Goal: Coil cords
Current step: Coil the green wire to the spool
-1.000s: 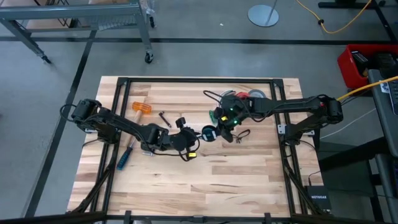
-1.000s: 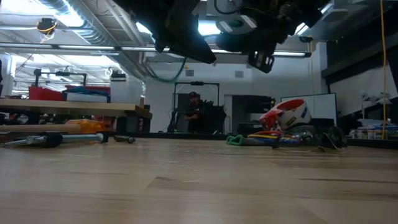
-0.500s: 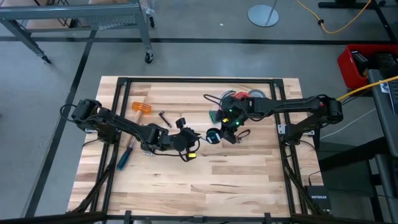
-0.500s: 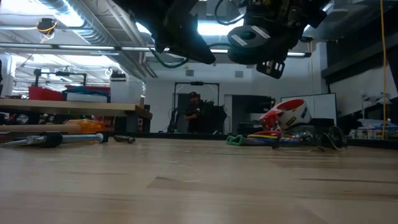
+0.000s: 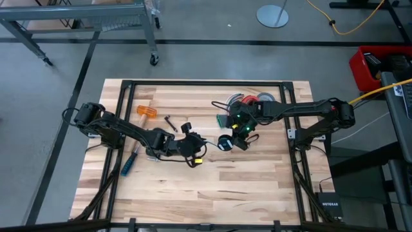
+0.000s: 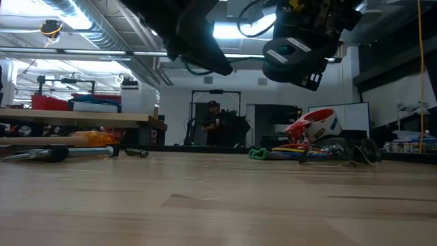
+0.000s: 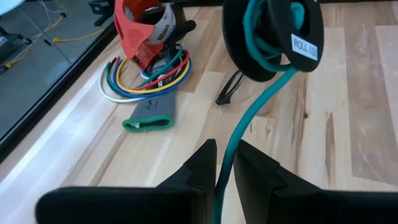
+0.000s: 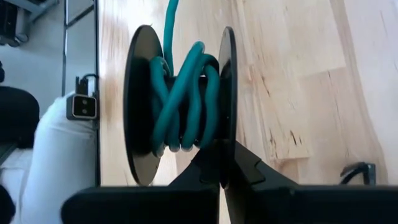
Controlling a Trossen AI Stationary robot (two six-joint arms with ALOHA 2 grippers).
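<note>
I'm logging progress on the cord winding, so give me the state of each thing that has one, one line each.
Teal cord: partly wound on the spool, its free length running to the left end effector.
Black spool: held off the table, several turns on its core.
Left end effector: closed on the teal cord.
Right end effector: shut on a spool flange.
Bundle of coloured wires: coiled, lying on the table.

"ROLL" label on black spool (image 7: 273,37) (digits unclear)
</note>
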